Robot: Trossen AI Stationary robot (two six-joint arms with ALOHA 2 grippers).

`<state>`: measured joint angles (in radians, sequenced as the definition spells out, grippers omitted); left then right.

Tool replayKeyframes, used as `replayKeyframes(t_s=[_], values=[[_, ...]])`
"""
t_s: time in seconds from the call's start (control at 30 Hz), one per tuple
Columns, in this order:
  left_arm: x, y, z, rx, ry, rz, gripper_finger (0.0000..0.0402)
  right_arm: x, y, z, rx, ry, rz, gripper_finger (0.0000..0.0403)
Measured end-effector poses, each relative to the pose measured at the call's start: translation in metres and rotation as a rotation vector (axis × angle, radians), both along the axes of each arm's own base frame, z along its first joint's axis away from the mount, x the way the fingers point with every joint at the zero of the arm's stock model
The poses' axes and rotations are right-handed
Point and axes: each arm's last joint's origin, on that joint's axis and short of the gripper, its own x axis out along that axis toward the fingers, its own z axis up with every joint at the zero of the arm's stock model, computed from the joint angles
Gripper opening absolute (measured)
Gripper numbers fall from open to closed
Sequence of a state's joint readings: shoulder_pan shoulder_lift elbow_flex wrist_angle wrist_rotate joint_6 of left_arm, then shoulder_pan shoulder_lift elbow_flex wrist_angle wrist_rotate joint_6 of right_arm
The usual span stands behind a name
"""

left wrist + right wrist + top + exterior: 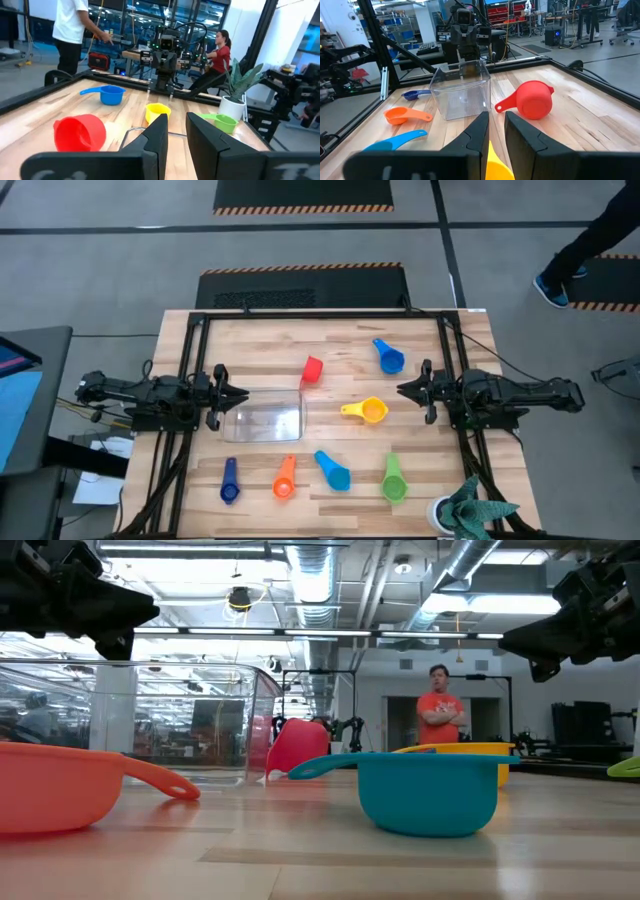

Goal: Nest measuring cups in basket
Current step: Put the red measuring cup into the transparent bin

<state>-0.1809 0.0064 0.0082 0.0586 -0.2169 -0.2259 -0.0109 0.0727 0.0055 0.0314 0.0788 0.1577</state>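
Both hands hang narrow and empty: left hand [240,395] beside the basket [266,420], right hand [403,389] near the yellow cup [368,412]. Cups lie scattered on the bench [340,345] (none nested), seemingly awaiting pickup.

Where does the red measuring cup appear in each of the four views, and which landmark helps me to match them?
High view: red measuring cup, upper middle, at the basket's far right corner.
Low view: red cup, centre, beside the basket's right wall.
Left wrist view: red cup, lower left, lying on its side.
Right wrist view: red cup, right of centre, beside the basket.
Shared landmark: the clear basket.
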Motion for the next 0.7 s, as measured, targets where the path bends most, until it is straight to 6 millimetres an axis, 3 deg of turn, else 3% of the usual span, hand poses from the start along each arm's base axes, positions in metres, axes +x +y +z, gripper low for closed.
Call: replayKeyframes(t_s=[0.23, 0.5, 0.7], values=[[0.000, 0.003, 0.002, -0.294, -0.041, 0.076, 0.0059, 0.000, 0.001, 0.003, 0.037, -0.031, 0.003, 0.0087], [-0.003, 0.010, 0.002, -0.516, -0.131, 0.330, 0.0059, 0.000, 0.001, 0.011, 0.260, -0.130, 0.009, 0.0087], [-0.005, 0.014, 0.007, -0.628, -0.237, 0.438, 0.0059, -0.005, -0.002, 0.033, 0.507, -0.400, -0.032, 0.0087]])
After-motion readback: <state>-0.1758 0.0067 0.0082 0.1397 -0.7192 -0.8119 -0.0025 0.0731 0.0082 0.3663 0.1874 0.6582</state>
